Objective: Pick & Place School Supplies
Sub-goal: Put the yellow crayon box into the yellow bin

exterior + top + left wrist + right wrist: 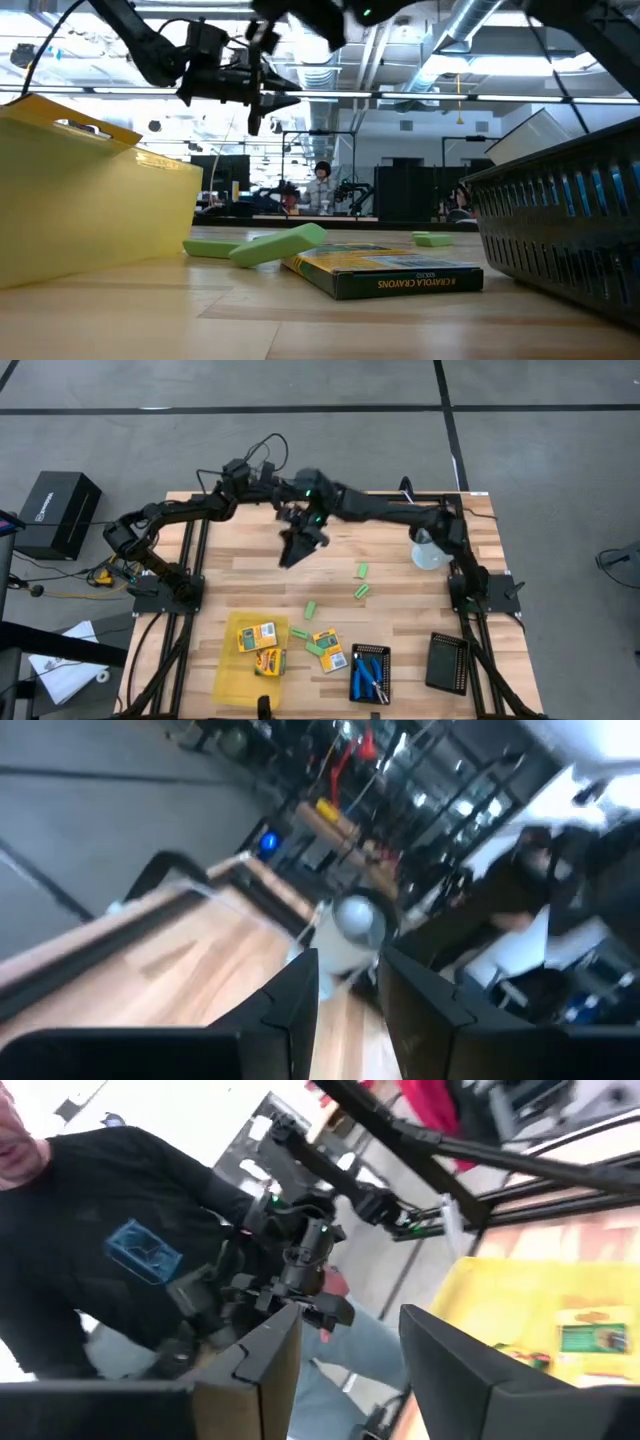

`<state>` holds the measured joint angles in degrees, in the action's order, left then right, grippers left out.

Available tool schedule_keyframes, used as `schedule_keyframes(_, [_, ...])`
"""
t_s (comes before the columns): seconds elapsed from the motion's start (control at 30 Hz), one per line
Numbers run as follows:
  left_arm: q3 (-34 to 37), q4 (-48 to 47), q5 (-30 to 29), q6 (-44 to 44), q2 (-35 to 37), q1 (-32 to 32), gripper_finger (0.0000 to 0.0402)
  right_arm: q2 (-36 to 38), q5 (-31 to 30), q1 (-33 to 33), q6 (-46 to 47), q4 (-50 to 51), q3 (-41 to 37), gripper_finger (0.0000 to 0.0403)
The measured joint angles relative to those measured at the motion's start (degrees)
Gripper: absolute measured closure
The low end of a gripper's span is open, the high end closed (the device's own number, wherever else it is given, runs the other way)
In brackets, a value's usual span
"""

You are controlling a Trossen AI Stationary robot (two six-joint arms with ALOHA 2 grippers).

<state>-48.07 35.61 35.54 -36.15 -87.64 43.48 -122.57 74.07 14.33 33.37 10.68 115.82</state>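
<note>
Both arms are up in the air over the far middle of the table right now. My right gripper (297, 550) hangs above bare wood, well beyond the yellow tray (228, 670), with its fingers spread and nothing between them. The left gripper (345, 1010) is up near it, fingers a narrow gap apart, also empty.

Two crayon packs (260, 647) already sit in the tray. A third pack (329, 649) lies flat on the wood just beside the tray's right wall, with green blocks (322, 648) touching it and more blocks (361, 582) scattered farther off toward the far right. The scissors (368, 674) are in the black tray just past that pack.

Handling guesses: the packs look like light, stiff cardboard, so I'd pinch across the short width and not squeeze hard enough to crush a corner. Lying flat, they leave little edge to get under. The blocks look tiny and probably a bit rubbery, so good grip, but easy to knock away; I'd take them across the narrow side.
</note>
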Motion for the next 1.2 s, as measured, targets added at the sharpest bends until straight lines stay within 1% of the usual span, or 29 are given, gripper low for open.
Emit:
schedule_keyframes(0.1, [-0.3, -8.0, -0.1, 4.5, 0.0, -0.9, 0.0300, 3.5, -2.1, 1.8, -13.9, 18.4, 0.1, 0.0244])
schedule_keyframes(0.2, [-0.3, -19.1, -1.5, 10.4, 0.0, -2.4, 0.0300, 5.7, -9.0, 3.4, -29.4, 38.4, -0.1, 0.0245])
schedule_keyframes(0.23, [-0.3, -22.3, -2.2, 12.0, 0.0, -3.0, 0.0300, 6.2, -11.3, 3.9, -33.7, 43.6, -0.1, 0.0245])
schedule_keyframes(0.3, [-0.3, -27.2, -3.0, 14.1, 0.0, -4.5, 0.0300, 6.4, -14.8, 4.9, -39.7, 51.2, 0.0, 0.0244])
schedule_keyframes(0.37, [-0.3, -30.0, -3.2, 14.3, 0.0, -6.1, 0.0300, 6.2, -15.9, 5.8, -42.9, 56.3, -0.1, 0.0243])
schedule_keyframes(0.43, [-0.3, -33.1, -3.3, 13.3, 0.0, -8.1, 0.0300, 6.1, -15.8, 6.5, -44.8, 58.2, -0.2, 0.0242])
schedule_keyframes(0.53, [-0.3, -38.9, -3.9, 13.0, 0.0, -11.9, 0.0300, 6.2, -15.8, 6.5, -46.1, 58.4, -0.1, 0.0241])
schedule_keyframes(0.6, [-0.3, -42.1, -5.6, 13.0, 0.0, -15.2, 0.0300, 6.2, -15.8, 6.5, -47.3, 58.3, -0.1, 0.0242])
schedule_keyframes(0.7, [-0.3, -43.6, -8.5, 13.0, 0.0, -19.7, 0.0300, 6.2, -15.6, 6.9, -49.0, 58.3, -0.1, 0.0243])
schedule_keyframes(0.8, [-0.3, -43.6, -8.8, 10.5, 0.0, -23.1, 0.0300, 6.6, -15.5, 8.1, -50.1, 58.4, -0.1, 0.0244])
schedule_keyframes(0.97, [-0.3, -45.7, -8.6, 7.9, 1.0, -29.4, 0.0300, 10.4, -15.4, 12.0, -51.1, 57.8, -0.1, 0.0244])
schedule_keyframes(1.07, [-0.3, -50.8, -8.7, 6.9, 2.4, -33.5, 0.0300, 13.1, -15.4, 15.1, -51.4, 57.6, -0.1, 0.0244])
schedule_keyframes(1.2, [-0.3, -58.3, -11.3, 4.2, 4.6, -38.5, 0.0300, 16.2, -15.5, 19.2, -51.4, 57.0, -0.1, 0.0244])
